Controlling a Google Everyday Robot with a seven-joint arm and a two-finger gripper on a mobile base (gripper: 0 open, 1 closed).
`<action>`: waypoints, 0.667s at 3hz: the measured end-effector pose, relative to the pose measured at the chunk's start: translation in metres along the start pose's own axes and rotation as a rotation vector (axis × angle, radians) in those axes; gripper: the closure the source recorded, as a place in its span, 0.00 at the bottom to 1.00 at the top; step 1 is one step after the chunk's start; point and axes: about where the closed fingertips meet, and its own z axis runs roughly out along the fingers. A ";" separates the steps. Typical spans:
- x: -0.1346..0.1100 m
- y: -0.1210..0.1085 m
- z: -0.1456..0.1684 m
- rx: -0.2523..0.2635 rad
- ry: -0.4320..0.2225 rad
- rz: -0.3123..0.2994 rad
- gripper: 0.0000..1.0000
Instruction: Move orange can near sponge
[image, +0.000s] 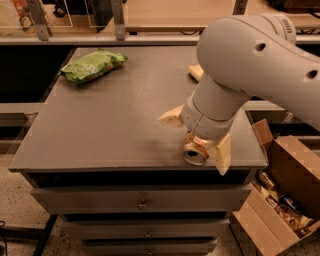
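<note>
Sponge (195, 71) 1/2 hid.; gripper (196, 137) partly covers can (195, 153).

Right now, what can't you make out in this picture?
1. The sponge: camera view, mostly hidden behind the arm; one corner shows.
2. The orange can: its body is partly covered by the gripper, which sits low at the table's front right, fingers spread on either side; only the silver end and part of the orange body show.
3. Contact between gripper and can: hidden by the wrist.
4. The cardboard box contents: too small, cut off by the right edge.
</note>
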 end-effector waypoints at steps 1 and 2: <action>0.004 -0.005 0.003 -0.018 -0.006 0.008 0.18; 0.004 -0.006 0.004 -0.029 -0.029 0.001 0.41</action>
